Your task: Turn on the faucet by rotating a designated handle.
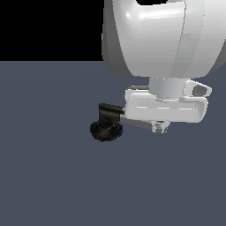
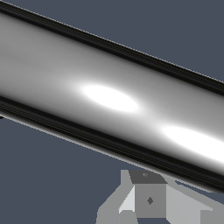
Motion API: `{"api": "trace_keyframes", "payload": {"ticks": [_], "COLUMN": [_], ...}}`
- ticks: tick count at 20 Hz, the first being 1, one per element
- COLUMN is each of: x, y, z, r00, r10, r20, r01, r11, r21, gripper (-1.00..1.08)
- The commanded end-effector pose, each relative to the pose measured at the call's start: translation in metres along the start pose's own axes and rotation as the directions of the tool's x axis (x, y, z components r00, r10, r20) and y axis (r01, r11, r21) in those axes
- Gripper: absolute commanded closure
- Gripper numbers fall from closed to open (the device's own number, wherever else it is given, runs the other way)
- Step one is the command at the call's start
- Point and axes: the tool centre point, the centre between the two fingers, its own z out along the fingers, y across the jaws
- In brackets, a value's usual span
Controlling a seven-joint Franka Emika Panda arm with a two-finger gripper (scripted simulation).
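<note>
Pincer sits over handle, apparently touching it.

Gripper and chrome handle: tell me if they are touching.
Cannot tell. In the exterior view the gripper overlaps the handle, hiding any contact. The wrist view shows the handle close, beside one fingertip, without settling contact.

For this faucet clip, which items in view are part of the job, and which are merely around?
Part of the job:
- faucet, black ribbed base
- handle, chrome bar beneath the gripper
- gripper, down at the handle

Merely around:
- grey floor; no loose items visible
</note>
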Motion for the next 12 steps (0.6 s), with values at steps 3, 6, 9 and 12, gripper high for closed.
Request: {"api": "trace_keyframes", "payload": {"ticks": [3,6,9,12], "x": [0.016,0.025,0.033,0.039], "y": [0.014,0.022,0.03,0.035], "z": [0.0,0.0,-0.001,-0.001], "r00": [1.0,1.0,1.0,1.0], "r10": [0.002,0.003,0.005,0.005], "r20": [-0.006,-0.006,-0.006,-0.006], "r01": [-0.002,-0.003,-0.005,-0.005], "r11": [1.0,1.0,1.0,1.0], "r21": [-0.002,-0.002,-0.001,-0.001], "gripper": [1.08,1.08,1.08,1.08]}}
